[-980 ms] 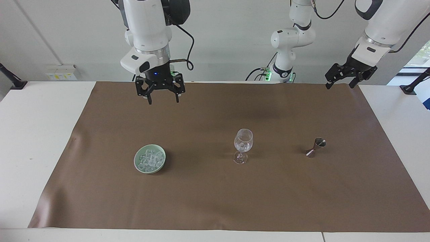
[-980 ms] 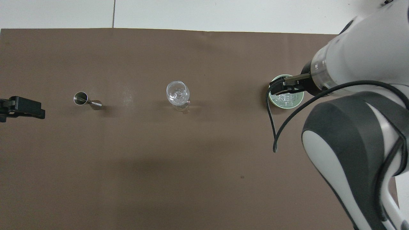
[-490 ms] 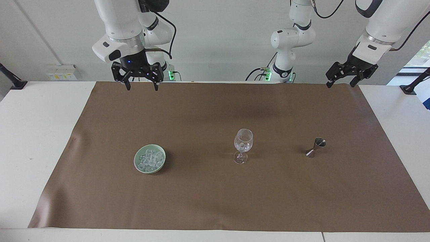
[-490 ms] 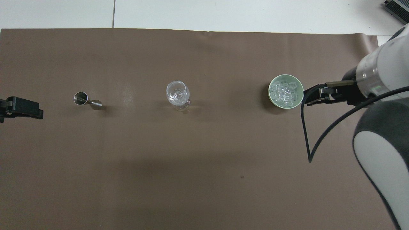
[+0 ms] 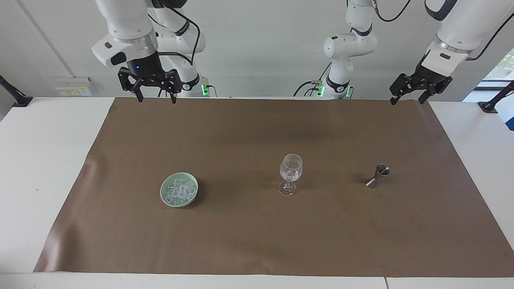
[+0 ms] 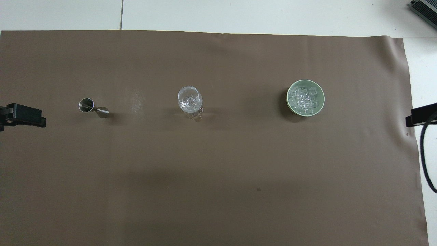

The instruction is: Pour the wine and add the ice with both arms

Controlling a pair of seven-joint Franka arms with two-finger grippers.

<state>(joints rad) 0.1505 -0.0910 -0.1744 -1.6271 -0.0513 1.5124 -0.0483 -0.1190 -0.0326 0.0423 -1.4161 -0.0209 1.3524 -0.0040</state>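
Observation:
A heap of clear ice (image 5: 180, 188) (image 6: 305, 98) fills a pale green bowl (image 5: 165, 196) (image 6: 289, 102) toward the right arm's end of the mat. A clear stemmed glass (image 5: 290, 171) (image 6: 189, 99) stands mid-mat with a few clear pieces in its cup. A small steel jigger (image 5: 378, 176) (image 6: 92, 107) stands toward the left arm's end. No wine shows in either view. My right gripper (image 5: 157, 100) (image 6: 421, 116) hangs open and empty high by its own end of the mat. My left gripper (image 5: 406, 101) (image 6: 24, 116) waits open and empty over the mat at its own end.
A brown mat (image 5: 257, 241) (image 6: 218, 188) covers most of the white table (image 5: 40, 160). A black cable (image 6: 425, 160) trails from the right arm at the mat's edge. A third white arm (image 5: 347, 48) stands at the robots' end, off the mat.
My right gripper has risen and drawn back from near the bowl toward its base and its own end of the table, uncovering the bowl in the overhead view. The left gripper barely moved.

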